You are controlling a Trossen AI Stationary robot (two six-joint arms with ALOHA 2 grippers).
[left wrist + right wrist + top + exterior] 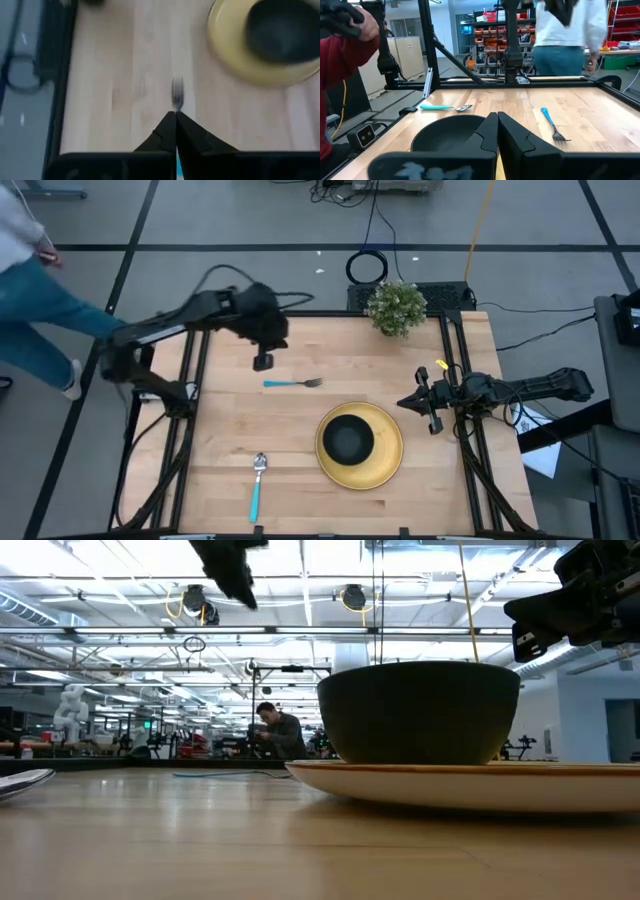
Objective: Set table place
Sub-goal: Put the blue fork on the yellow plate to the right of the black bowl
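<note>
1. A person in a light top and blue jeans [30,300] stands at the far left, off the table [230,420].
2. The left gripper [263,361] hangs above the rear left part of the table, just behind the fork's handle. Its two fingers [167,132] are pressed together with nothing between them.
3. The spoon [257,485] lies near the front edge, left of the plate, with its bowl toward the back and its turquoise handle toward the front.
4. The fork [292,383] lies flat on the wood, just in front of the left gripper, handle to the left and tines to the right. It is apart from the plate.
5. The yellow plate [388,465] sits right of centre, toward the front of the table.
6. The black bowl [348,439] stands upright on the plate, within its rim.
7. A small green potted plant [396,307] stands at the rear edge, behind the plate.
8. The right gripper [424,402] hovers at the right edge of the table, pointing toward the plate. Its fingers [490,132] are closed on nothing.
</note>
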